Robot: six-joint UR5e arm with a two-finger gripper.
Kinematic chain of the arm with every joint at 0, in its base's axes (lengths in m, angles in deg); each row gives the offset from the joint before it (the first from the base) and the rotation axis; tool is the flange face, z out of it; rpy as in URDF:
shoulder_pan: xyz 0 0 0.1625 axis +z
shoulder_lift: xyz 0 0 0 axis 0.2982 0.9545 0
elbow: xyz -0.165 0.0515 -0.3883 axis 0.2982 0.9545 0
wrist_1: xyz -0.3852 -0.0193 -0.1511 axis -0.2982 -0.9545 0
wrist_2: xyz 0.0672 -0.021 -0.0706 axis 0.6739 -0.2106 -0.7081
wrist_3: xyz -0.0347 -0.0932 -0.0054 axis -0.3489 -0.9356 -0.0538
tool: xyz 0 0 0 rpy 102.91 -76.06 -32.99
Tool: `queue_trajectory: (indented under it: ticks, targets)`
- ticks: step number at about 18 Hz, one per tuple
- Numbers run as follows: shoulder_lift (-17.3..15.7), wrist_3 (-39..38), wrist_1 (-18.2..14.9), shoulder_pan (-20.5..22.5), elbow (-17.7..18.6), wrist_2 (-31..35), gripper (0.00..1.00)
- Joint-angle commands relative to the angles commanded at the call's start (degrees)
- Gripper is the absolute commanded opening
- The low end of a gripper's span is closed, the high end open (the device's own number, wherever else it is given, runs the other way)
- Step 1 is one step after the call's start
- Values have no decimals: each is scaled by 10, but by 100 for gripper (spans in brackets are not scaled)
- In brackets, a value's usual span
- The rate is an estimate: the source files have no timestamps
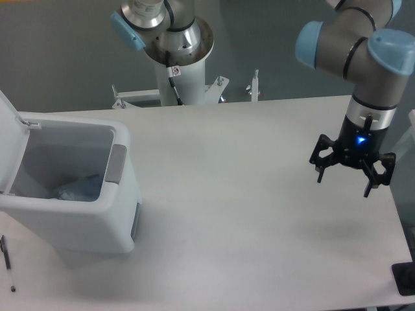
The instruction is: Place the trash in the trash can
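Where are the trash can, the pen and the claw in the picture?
trash can (91, 228): fixed camera, front wall.
pen (6, 258): fixed camera, middle of its barrel.
claw (344, 182): fixed camera, midway between its open fingertips.

Wide bare stretch of surface (246, 214) between bin (78, 223) at left and tool (352, 176) at right, bin mouth unblocked from above, raised lid (11, 146) walling its left side, pen (7, 262) near front-left edge
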Motion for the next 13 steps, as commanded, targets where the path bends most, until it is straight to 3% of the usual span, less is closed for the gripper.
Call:
queue_trajectory:
  ticks: [4, 8, 13]
  targets:
    - [0, 73, -31, 1, -3, 38, 100]
    - [0, 121, -33, 2, -3, 79, 100]
    - [-2, 123, -29, 0, 3, 100, 100]
